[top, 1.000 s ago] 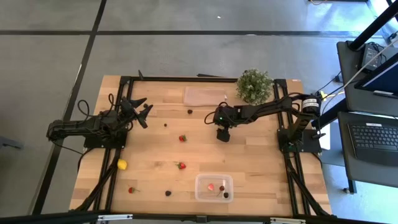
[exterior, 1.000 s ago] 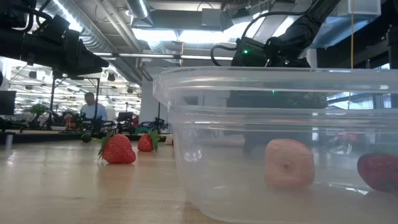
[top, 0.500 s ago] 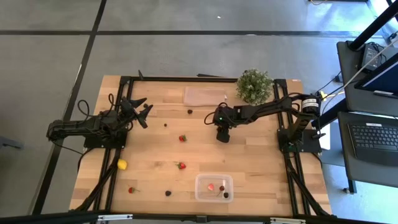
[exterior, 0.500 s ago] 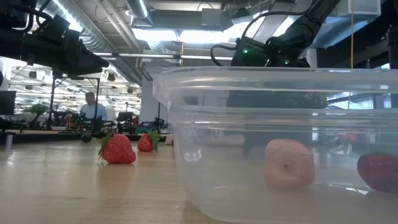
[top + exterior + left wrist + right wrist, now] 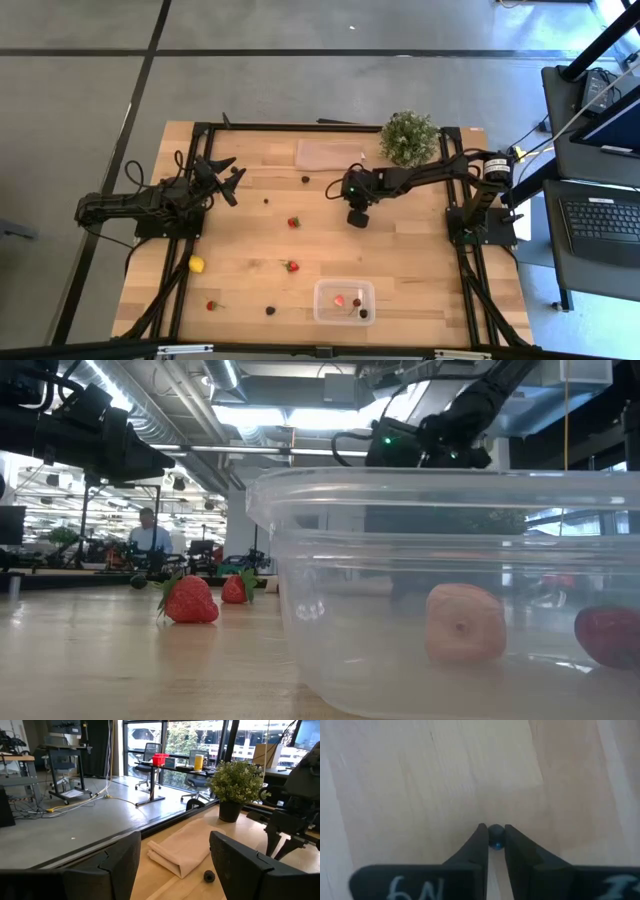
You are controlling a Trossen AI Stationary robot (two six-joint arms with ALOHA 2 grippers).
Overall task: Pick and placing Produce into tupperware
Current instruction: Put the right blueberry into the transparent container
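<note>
From above, the right pincer (image 5: 358, 217) is down at the middle of the desk (image 5: 420, 260), the left pincer (image 5: 228, 183) hangs over the left side, and the tupperware (image 5: 344, 301) sits at the near edge with fruit inside while strawberries (image 5: 293, 222), dark berries (image 5: 270, 310) and a lemon (image 5: 197, 264) lie scattered. At desk level the clear tub fills the foreground with two strawberries (image 5: 190, 600) standing beyond it. The left wrist view shows its fingers (image 5: 122, 862) spread wide on nothing, facing a dark berry (image 5: 209, 876), a folded sheet (image 5: 187, 847) and a potted plant (image 5: 235, 785); the right wrist view shows its fingers (image 5: 479, 845) clamped on a small dark berry (image 5: 495, 836) just above the wood.
</note>
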